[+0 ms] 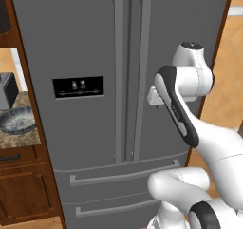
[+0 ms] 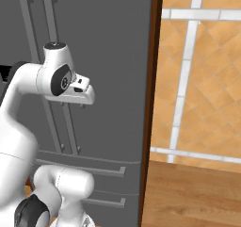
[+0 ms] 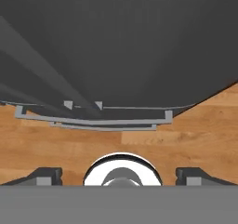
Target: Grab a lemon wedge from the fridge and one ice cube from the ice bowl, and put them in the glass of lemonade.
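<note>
Jaws of the gripper [image 3: 119, 175] stood spread wide and empty, pointing down the closed fridge [image 1: 85, 42] front, whose upright right-door handle [image 1: 142, 76] lay just beside the hand, toward the door seam.

Flat, even rendered light with no glare and little shadow leaves the fridge [image 1: 95, 42] a dull uniform grey, its face darkening toward the hand view's upper edge; textures look soft and slightly blurred.
</note>
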{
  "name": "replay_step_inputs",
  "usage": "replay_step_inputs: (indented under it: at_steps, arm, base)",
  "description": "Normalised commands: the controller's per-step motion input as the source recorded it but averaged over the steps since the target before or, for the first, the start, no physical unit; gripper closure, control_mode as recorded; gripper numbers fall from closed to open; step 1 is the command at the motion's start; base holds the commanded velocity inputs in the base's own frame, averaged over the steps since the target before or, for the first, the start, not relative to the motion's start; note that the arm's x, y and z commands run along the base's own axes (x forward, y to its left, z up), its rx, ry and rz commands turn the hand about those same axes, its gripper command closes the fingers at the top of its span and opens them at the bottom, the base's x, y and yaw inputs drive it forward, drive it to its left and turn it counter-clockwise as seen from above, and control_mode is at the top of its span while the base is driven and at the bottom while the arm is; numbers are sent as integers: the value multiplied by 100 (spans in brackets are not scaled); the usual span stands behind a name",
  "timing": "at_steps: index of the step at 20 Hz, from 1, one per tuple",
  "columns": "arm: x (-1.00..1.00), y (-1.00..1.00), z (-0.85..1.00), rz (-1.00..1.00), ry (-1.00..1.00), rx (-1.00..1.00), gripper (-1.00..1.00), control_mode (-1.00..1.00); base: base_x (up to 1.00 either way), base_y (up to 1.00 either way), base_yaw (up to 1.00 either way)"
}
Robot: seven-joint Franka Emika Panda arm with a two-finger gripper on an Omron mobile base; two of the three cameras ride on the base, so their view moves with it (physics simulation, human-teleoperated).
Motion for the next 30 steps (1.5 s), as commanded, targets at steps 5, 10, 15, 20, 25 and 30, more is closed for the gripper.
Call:
replay_step_inputs:
  at_steps: [5,10,15,20,25,30]
  arm:
    - [-28,4,-41,0,0,0,-100,-100]
    - [-4,9,-37,-1,0,0,-100,-100]
    - [-2,0,-3,0,0,1,-100,-100]
    - [0,0,0,0,0,0,-100,100]
    - [0,0,0,0,0,0,-100,100]
    - [0,0,0,0,0,0,-100,100]
  base:
    - [0,0,0]
    - [0,0,0]
    - [0,0,0]
    - [-24,32,0]
    - [-2,52,0]
    - [-46,10,0]
